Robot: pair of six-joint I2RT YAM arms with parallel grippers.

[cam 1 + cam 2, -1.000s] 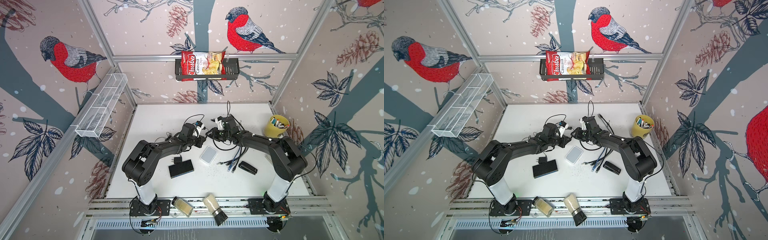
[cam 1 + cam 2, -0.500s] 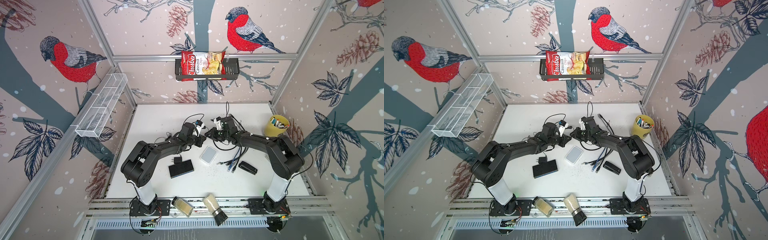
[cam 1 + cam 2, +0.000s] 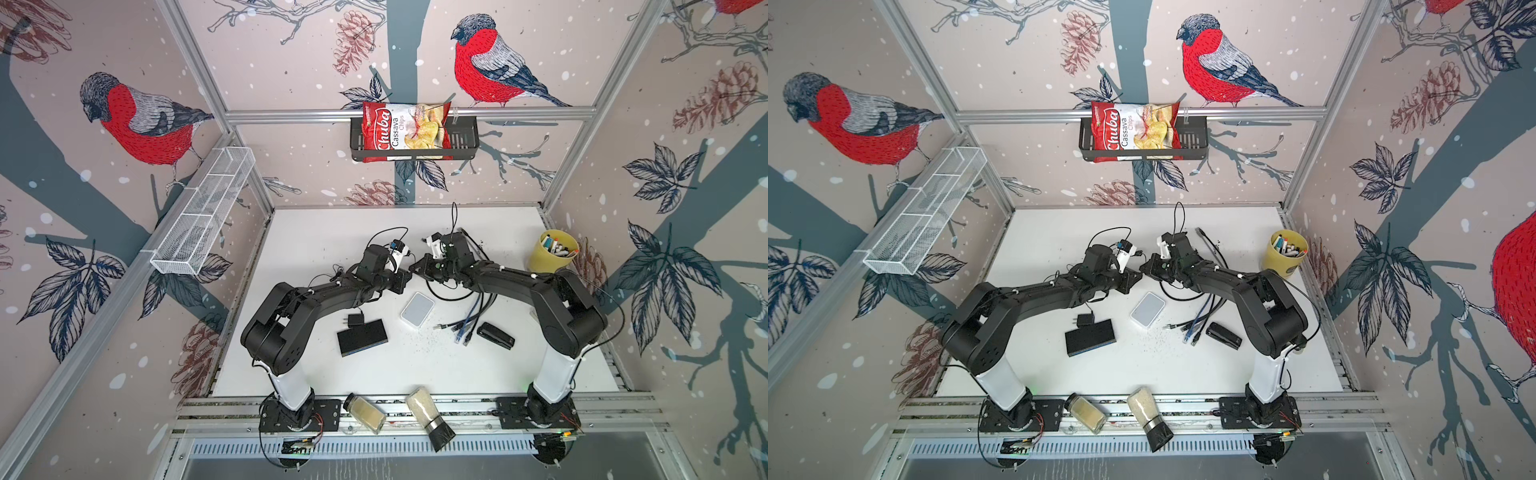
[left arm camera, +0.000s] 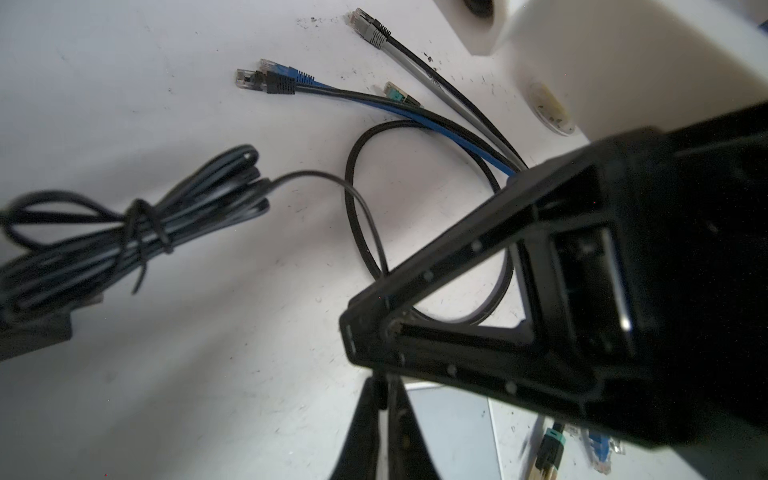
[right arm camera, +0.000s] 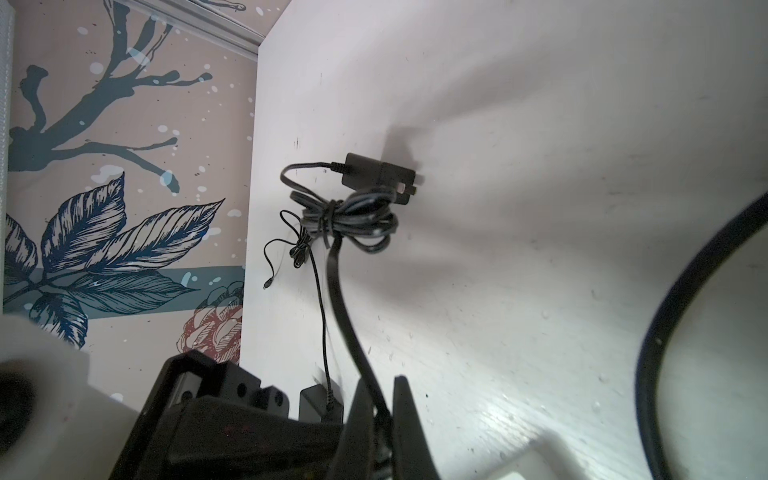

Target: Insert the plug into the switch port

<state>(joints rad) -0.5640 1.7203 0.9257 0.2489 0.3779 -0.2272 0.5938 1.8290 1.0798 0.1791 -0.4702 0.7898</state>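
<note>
In a top view, the flat black rectangular switch box is seen lying on the white tabletop, nearer the arm bases and well apart from where the arms meet.

In the left wrist view, the left claw is shown with only a slit between its fingers; whether anything is pinched cannot be told.

In the right wrist view, the right claw is pressed together on a black power cord running from a tied bundle. The small plug at the cord's other end from the wall plug cannot be seen and is probably hidden in that pinch. The cord is judged light and limp, so the rigid plug body should be held, close behind its tip.
</note>
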